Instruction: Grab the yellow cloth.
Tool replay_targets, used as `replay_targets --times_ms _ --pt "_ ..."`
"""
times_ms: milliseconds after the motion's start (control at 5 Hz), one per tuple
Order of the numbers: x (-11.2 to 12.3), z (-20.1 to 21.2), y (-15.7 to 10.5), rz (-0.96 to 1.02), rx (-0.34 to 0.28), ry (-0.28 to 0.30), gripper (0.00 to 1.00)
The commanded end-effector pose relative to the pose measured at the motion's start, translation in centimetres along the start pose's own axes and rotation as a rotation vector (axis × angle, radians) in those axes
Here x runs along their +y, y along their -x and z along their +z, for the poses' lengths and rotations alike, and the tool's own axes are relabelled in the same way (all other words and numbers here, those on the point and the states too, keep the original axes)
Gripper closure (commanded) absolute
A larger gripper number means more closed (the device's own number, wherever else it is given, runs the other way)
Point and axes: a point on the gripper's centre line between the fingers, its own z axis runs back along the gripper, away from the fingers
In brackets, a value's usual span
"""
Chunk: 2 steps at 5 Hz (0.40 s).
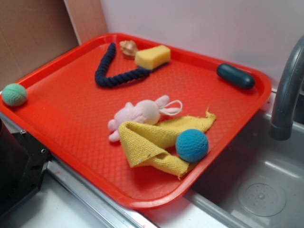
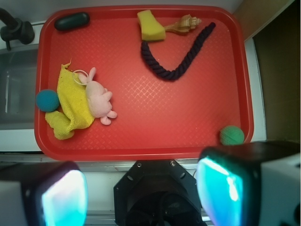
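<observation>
The yellow cloth lies crumpled near the edge of the red tray on the sink side. A blue ball rests against one side of it. A pink plush bunny lies on its other side, partly overlapping it. In the wrist view my gripper hangs high over the robot base, outside the tray's near rim and far from the cloth. Its fingers are spread wide with nothing between them. The exterior view does not show the gripper.
On the tray lie a pale yellow sponge, a seashell, a dark blue rope, a dark green capsule and a green ball. A grey faucet and sink border the cloth side.
</observation>
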Motion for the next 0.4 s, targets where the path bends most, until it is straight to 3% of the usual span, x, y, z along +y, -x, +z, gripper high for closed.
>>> replay_targets --times_ms 0,200 --pt "0.0 0.0 0.0 0.000 0.000 0.000 0.00" --pt "-4.0 -5.0 -1.5 -0.247 0.009 0.038 0.00"
